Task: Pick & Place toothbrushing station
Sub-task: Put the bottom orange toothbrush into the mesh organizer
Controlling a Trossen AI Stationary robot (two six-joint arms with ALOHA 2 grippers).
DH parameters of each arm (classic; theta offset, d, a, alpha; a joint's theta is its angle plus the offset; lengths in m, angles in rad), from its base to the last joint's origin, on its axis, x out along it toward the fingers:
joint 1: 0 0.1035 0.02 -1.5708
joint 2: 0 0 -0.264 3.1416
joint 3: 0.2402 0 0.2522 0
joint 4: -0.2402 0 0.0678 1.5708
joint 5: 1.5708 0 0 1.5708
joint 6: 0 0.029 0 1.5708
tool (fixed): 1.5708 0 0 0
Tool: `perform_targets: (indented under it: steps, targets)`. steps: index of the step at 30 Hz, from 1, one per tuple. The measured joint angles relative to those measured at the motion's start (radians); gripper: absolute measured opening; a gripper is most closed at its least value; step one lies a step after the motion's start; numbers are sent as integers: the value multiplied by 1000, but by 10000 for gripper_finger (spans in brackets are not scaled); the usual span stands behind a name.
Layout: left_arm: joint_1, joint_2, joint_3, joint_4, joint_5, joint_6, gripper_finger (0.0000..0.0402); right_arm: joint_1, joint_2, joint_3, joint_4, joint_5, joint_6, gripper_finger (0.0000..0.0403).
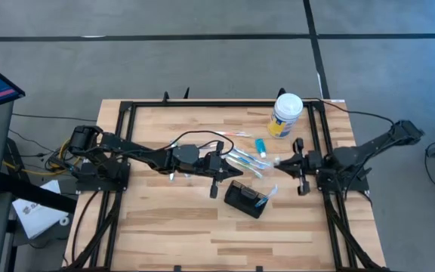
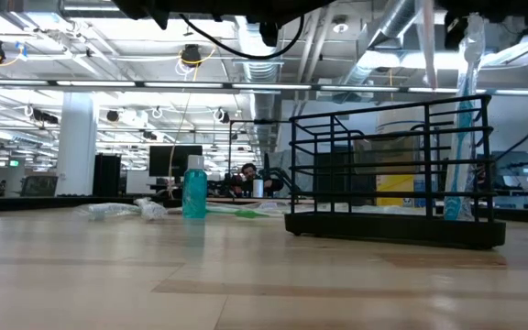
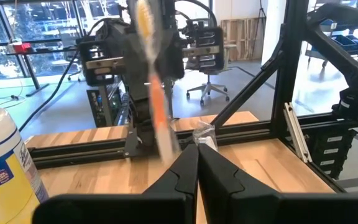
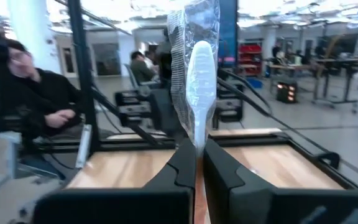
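Observation:
The toothbrushing station, a small black wire holder, rests by its base on the wooden table near the middle; in the low view a wrapped toothbrush stands in it. My left gripper hangs over the table's centre, just left of the station, shut on nothing. My right gripper is by the right frame rail, shut on a white toothbrush in a clear wrapper. My left gripper has nothing between the shut fingertips. The fingers lie level, pointing toward the table's right. They are clear of the table. My right gripper pinches the middle of the wrapped white toothbrush between its two fingertips. The fingers lie level, pointing toward the table's left. The brush stands upright in them, head on top, lifted clear.
Several wrapped toothbrushes and a teal bottle lie between the two grippers. A white-lidded tub with a yellow label stands at the far right. Black frame rails border the table. A person sits beyond it.

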Motion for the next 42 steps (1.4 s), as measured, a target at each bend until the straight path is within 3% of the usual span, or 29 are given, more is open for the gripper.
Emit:
perform_targets:
  steps: [18, 42]
  targets:
    - [0, 0, 0, -2, 0, 0, 3, 121, 302, 0, 350, 0, -46, 1]
    - [0, 0, 0, -3, 0, 0, 3, 216, 594, 0, 551, 36, -8, 4]
